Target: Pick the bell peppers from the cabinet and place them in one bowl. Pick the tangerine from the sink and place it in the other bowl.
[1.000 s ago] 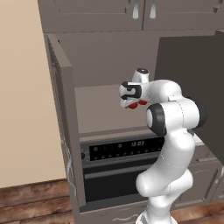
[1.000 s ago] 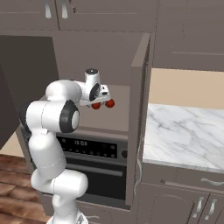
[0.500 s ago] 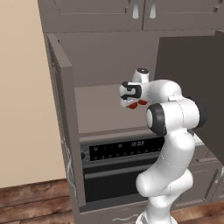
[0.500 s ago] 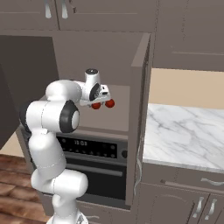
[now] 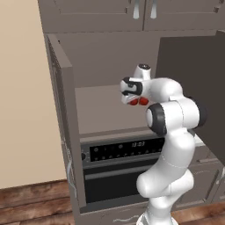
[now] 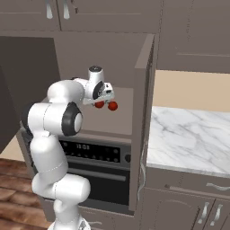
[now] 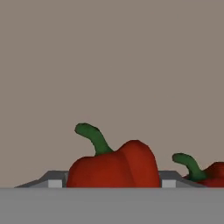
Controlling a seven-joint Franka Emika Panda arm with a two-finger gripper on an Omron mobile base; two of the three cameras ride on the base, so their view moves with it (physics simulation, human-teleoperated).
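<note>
Two red bell peppers with green stems are side by side in the cabinet (image 5: pixel 61 110) niche above the oven, the left one lifted slightly off the shelf. My gripper (image 7: pixel 112 181) reaches into the niche and is shut on the left bell pepper (image 7: pixel 113 168), which sits squeezed between the two fingertips (image 7: pixel 54 183). The other bell pepper (image 7: pixel 210 173) rests just to its right, apart from the fingers. From the base the gripper (image 5: pixel 133 99) (image 6: pixel 101 101) hangs over the held pepper (image 5: pixel 134 102) (image 6: pixel 99 105), with the free one (image 5: pixel 143 101) (image 6: pixel 112 106) beside it.
The black oven (image 5: pixel 118 151) sits below the shelf. The open cabinet door (image 5: pixel 189 88) stands to the arm's right, and a cabinet side wall (image 6: pixel 143 90) borders the niche. A marble counter (image 6: pixel 188 134) runs further right. Upper cupboards (image 6: pixel 108 15) hang above.
The jaws have closed in on the left pepper. The arm and the held pepper have risen a little; the other pepper stays where it was.
</note>
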